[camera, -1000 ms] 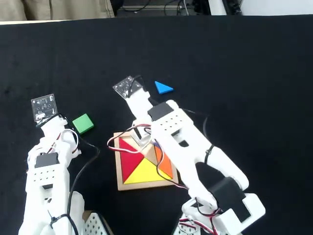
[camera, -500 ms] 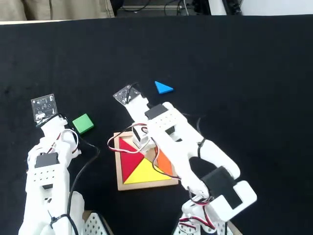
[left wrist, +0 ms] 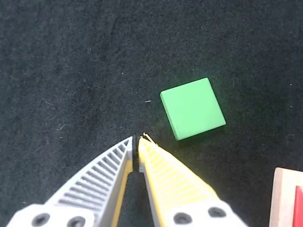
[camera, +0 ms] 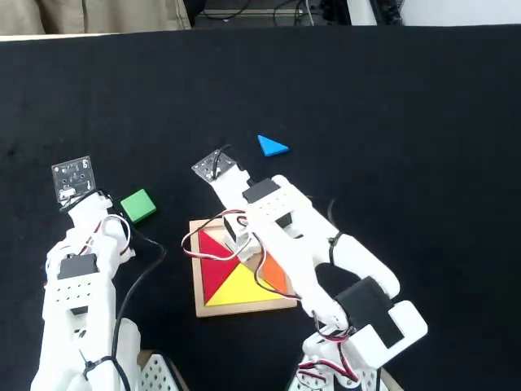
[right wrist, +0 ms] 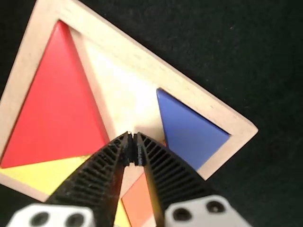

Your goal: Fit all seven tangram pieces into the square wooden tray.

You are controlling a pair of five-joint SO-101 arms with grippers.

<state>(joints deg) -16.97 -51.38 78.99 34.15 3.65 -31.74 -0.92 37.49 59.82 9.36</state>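
Observation:
The square wooden tray (camera: 244, 307) lies near the table's front and holds a red triangle (camera: 213, 267), a yellow triangle (camera: 240, 287) and an orange piece (camera: 278, 277). In the right wrist view the tray (right wrist: 142, 61) also holds a blue piece (right wrist: 189, 130) beside a bare wooden patch (right wrist: 120, 90). My right gripper (right wrist: 132, 150) is shut and empty, its tips over the middle of the tray. A green square (camera: 138, 205) lies left of the tray. My left gripper (left wrist: 138, 142) is shut and empty, just short of the green square (left wrist: 192, 108). A blue triangle (camera: 271, 146) lies beyond the tray.
Black cloth covers the table. The right arm (camera: 301, 244) hangs over the tray's far and right parts and hides them from above. A corner of the tray (left wrist: 284, 198) shows in the left wrist view.
The right arm has drawn back toward the near edge, its wrist now lower over the tray. The left arm and the loose pieces have not moved.

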